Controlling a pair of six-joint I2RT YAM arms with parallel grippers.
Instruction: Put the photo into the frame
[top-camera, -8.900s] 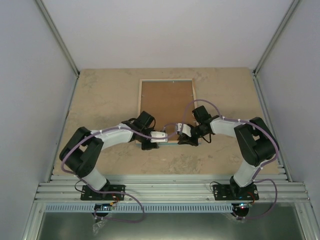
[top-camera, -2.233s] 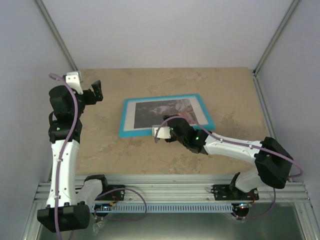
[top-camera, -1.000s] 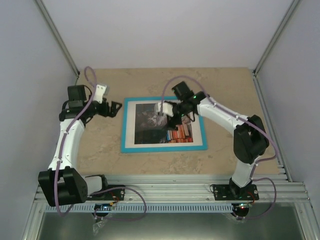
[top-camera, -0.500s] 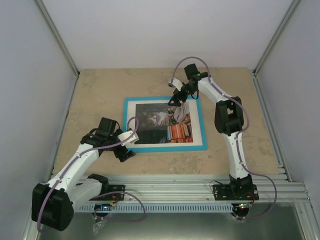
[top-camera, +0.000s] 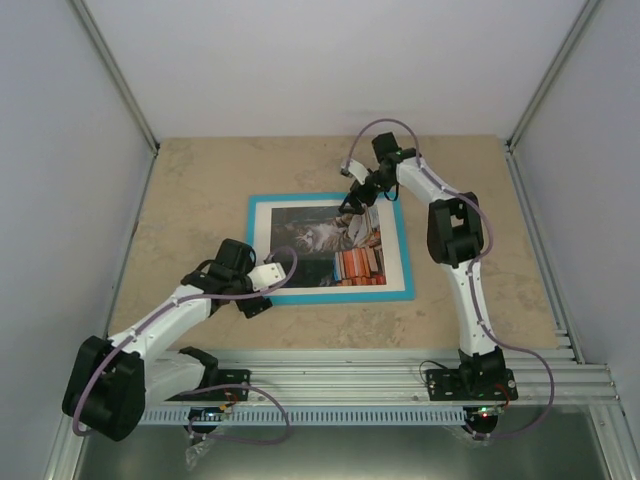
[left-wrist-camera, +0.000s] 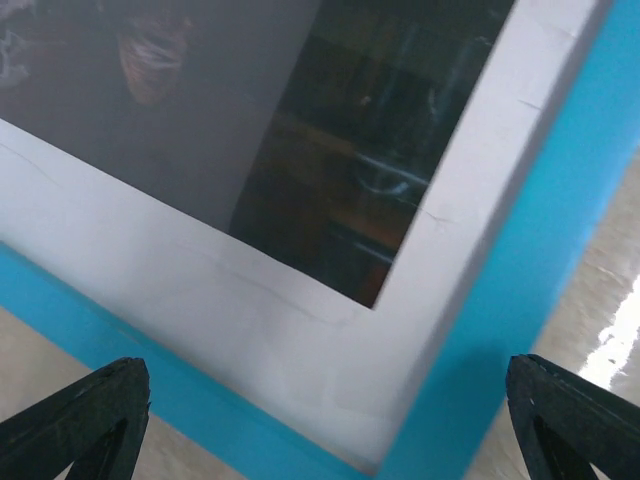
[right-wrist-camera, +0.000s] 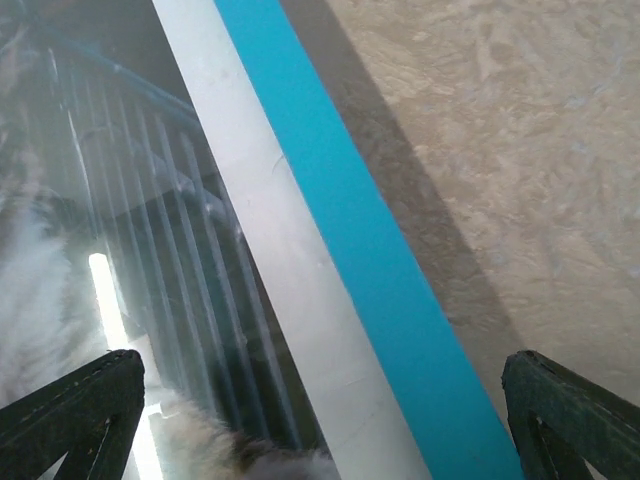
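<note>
The turquoise frame (top-camera: 405, 262) lies flat and face up in the middle of the table. The photo (top-camera: 320, 240) of the grey cat and orange-red books shows behind its pane, inside a white border. My left gripper (top-camera: 256, 306) hovers open over the frame's near left corner (left-wrist-camera: 540, 250). In the left wrist view the white border (left-wrist-camera: 200, 290) and the dark photo (left-wrist-camera: 330, 150) lie between its spread fingertips (left-wrist-camera: 75, 425). My right gripper (top-camera: 352, 207) stands open above the frame's far edge (right-wrist-camera: 340, 220), looking down on the photo (right-wrist-camera: 120, 200). Neither holds anything.
The tan stone-patterned tabletop (top-camera: 200, 190) surrounds the frame on all sides. Grey walls close in the left, right and back. An aluminium rail (top-camera: 340, 380) carries both arm bases at the near edge. My right arm (top-camera: 455, 240) reaches along the frame's right side.
The frame, earlier back up with its brown board showing, now lies face up. In the last half second my left gripper shifted slightly right toward the near left corner. The right barely moved.
</note>
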